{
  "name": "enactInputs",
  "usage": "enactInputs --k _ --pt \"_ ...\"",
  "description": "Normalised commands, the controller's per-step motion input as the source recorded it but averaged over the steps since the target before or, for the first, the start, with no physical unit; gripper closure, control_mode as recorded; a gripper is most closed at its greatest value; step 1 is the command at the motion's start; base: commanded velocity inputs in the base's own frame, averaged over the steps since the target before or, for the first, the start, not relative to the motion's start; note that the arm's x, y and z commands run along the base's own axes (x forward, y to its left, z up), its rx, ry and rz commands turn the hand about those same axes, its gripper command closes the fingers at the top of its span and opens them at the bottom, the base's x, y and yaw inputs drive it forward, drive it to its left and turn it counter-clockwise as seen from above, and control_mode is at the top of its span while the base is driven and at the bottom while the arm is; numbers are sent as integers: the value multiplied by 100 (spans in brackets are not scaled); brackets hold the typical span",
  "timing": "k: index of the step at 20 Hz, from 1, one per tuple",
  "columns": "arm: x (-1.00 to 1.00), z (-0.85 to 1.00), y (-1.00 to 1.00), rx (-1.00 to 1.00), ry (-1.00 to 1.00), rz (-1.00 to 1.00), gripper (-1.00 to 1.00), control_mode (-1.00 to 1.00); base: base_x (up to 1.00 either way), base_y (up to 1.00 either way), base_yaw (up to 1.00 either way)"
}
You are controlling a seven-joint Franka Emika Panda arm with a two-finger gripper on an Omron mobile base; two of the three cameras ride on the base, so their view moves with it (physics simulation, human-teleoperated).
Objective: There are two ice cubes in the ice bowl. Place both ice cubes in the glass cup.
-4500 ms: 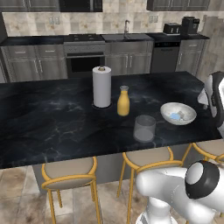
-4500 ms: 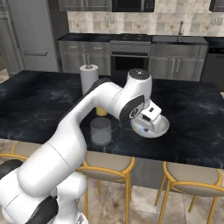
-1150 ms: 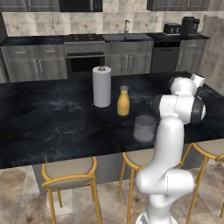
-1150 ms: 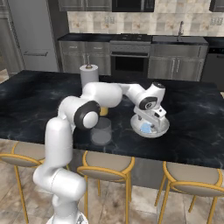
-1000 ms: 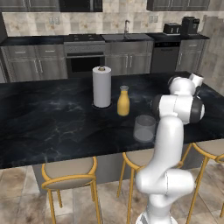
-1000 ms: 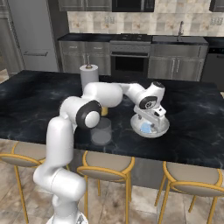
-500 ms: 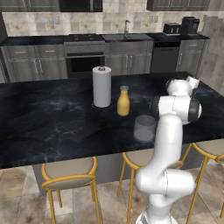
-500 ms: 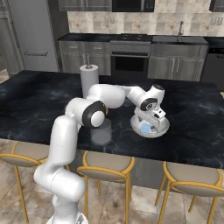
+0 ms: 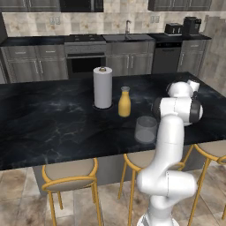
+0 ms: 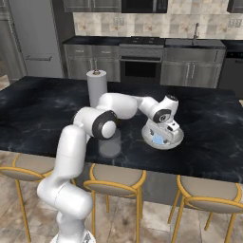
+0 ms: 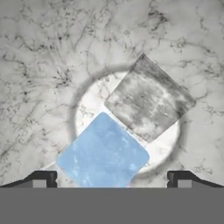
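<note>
1. Task status: neither cube has been transferred, as far as the frames show. The glass cup (image 9: pixel 145 129) stands on the black bench (image 9: pixel 53 119) and appears empty; its transparency makes this hard to confirm.
2. Location of the ice cubes: both lie in the ice bowl (image 10: pixel 163 138), to the right of the glass cup on the same bench in the right base view. In the hand view, the blue ice cube (image 11: pixel 103 155) lies low on the bowl's pale floor, and a second, greyer cube (image 11: pixel 149 103) sits just above and to the right of it, the two apparently touching at one edge.
3. Pincer state: the pincer (image 11: pixel 109 180) stands with its tips spread wide, one at each lower corner of the hand view. Nothing is clamped between them. The blue cube lies in the gap between the tips.
4. Pincer position: the right base view shows the hand lowered directly over the ice bowl, pointing down into it.
5. Judged step in hand: descent for the first grasp, most likely on the blue cube. Remaining work: grasp, carry and release for both cubes.
6. Hidden or unclear items:
   - In the left base view, the arm covers the ice bowl.
   - In the right base view, the hand covers much of the bowl's interior; just a faint blue patch is discernible.
   - The blue cube's lower corner is cut off at the bottom of the hand view.
   - Contact between tips and bowl floor cannot be determined.
</note>
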Motion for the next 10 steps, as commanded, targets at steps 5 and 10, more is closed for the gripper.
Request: enactInputs --k 5,10 --pt "0 -13 0 0 1 0 -100 -100 0 0 0" --pt "0 -24 0 0 2 1 -100 -100 0 0 0"
